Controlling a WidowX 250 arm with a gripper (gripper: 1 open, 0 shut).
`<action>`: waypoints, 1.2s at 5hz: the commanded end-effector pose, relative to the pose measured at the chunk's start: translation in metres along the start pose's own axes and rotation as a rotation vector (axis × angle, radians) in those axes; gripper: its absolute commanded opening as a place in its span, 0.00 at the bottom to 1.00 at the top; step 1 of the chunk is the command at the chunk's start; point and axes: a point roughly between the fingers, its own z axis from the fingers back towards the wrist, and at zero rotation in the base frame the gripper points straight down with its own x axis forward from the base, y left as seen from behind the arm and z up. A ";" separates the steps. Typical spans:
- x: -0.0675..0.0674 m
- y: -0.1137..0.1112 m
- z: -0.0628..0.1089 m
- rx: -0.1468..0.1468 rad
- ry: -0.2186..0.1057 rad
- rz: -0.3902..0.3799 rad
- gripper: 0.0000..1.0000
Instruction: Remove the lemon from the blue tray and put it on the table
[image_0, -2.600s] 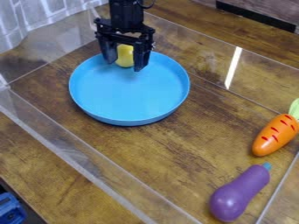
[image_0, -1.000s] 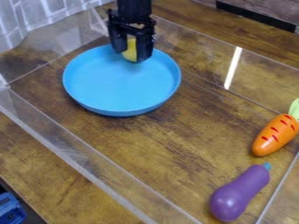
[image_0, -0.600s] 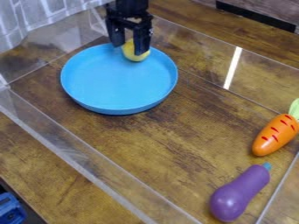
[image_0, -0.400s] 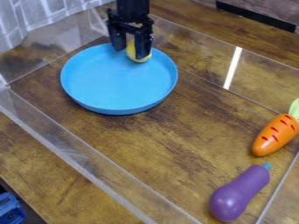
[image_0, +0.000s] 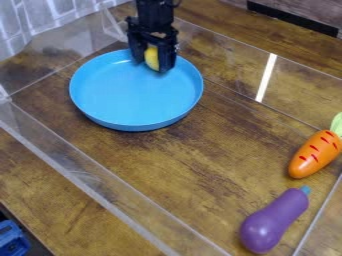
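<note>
One black end effector reaches in from the top edge of the frame, its arm cut off there. Its fingers stand wide apart, one to each side of the lemon; whether either touches the fruit is hard to make out. The lemon sits at the upper right rim of the blue tray, in the upper left of the frame, partly hidden by the dark fingers. Whether it lies wholly inside the rim cannot be told.

The brown tabletop carries the tray. At the right edge lies an orange carrot toy, its green top cut off by the frame. Below it, in the lower right, is a purple eggplant toy. A blue object in the lower left corner is cut off, too little showing to name it.
</note>
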 end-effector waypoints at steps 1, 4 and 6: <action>0.017 0.003 0.031 0.032 -0.069 0.009 0.00; 0.015 0.005 0.033 0.041 -0.076 0.124 0.00; 0.014 0.001 0.032 0.043 -0.076 0.173 0.00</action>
